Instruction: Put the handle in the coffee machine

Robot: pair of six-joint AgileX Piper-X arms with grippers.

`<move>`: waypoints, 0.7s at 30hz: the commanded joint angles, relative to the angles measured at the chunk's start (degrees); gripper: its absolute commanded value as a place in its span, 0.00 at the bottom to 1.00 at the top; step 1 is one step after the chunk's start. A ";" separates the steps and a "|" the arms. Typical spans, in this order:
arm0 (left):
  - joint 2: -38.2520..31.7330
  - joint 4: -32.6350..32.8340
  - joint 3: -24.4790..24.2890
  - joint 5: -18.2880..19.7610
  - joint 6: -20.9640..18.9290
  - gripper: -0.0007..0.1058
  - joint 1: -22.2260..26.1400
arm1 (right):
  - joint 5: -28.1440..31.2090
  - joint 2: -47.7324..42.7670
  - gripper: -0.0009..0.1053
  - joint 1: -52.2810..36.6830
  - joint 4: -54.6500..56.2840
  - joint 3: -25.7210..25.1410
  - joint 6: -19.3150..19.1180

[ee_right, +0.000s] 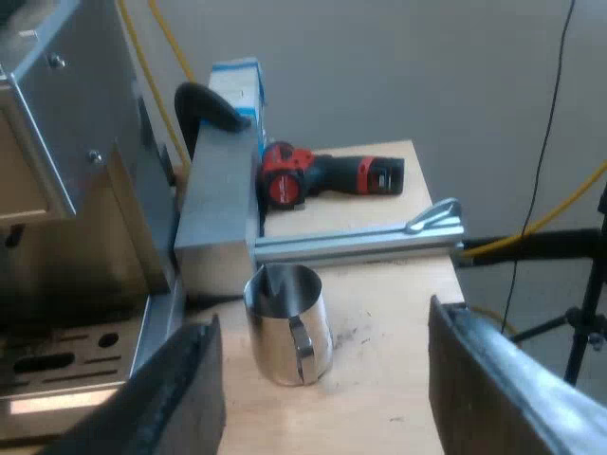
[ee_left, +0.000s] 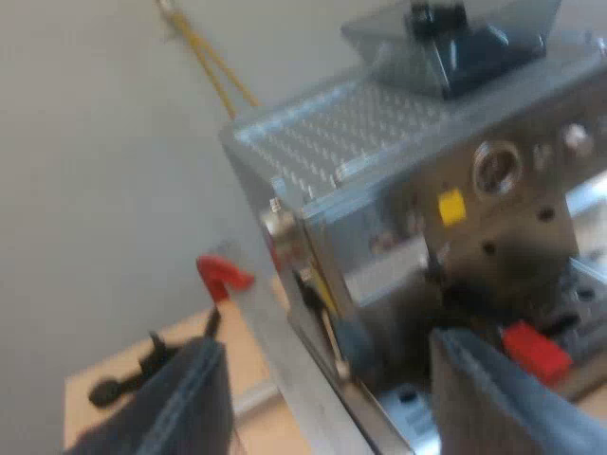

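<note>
The steel espresso machine (ee_left: pixel 417 190) stands tilted before my left gripper (ee_left: pixel 327 403), its dark bean hopper (ee_left: pixel 465 43) on top. A red handle end (ee_left: pixel 536 351) shows low at the machine's front, just past one of my left fingers (ee_left: pixel 498 398). The left gripper is open, empty, and close to the machine's corner. My right gripper (ee_right: pixel 322 403) is also open and empty, hovering above the wooden table (ee_right: pixel 398 332) beside the machine's side panel (ee_right: pixel 76 133) and drip tray (ee_right: pixel 66 365).
A shiny metal jug (ee_right: pixel 289 322) stands on the table near the right gripper. Beyond it lie an aluminium rail (ee_right: pixel 360 239), a metal block (ee_right: pixel 218 218) and a red-black drill (ee_right: pixel 327 177). A red clamp (ee_left: pixel 223 275) sits beside the machine.
</note>
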 commanded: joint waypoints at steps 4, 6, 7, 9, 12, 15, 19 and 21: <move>-6.61 1.85 3.92 -0.95 -1.07 0.67 0.19 | 0.00 -3.37 0.49 -0.19 2.83 -1.31 -1.22; -9.34 2.00 4.95 -0.95 -1.07 0.69 0.19 | -0.40 -3.46 0.49 -0.19 3.65 -1.29 -2.03; -11.45 2.16 5.83 -1.06 -0.91 0.69 0.19 | 0.00 -3.42 0.49 -0.19 4.42 -1.29 -3.74; -14.41 2.76 7.13 -1.27 -0.62 0.69 0.19 | -0.37 -3.42 0.49 -0.19 4.57 -1.29 -3.75; -18.66 5.11 9.15 -1.92 0.43 0.69 0.19 | 0.00 -3.42 0.49 -0.19 4.42 -1.08 -3.75; -18.00 10.06 8.82 -2.83 0.68 0.69 1.22 | 0.00 -3.42 0.49 -0.19 4.33 -0.98 -3.75; -18.20 7.00 11.04 -3.85 -0.86 0.69 1.30 | -0.37 -3.42 0.49 -0.19 1.43 0.64 -3.75; -18.20 3.64 12.44 -6.15 -3.53 0.69 1.30 | -0.37 -3.42 0.49 -0.19 -0.83 1.69 -3.75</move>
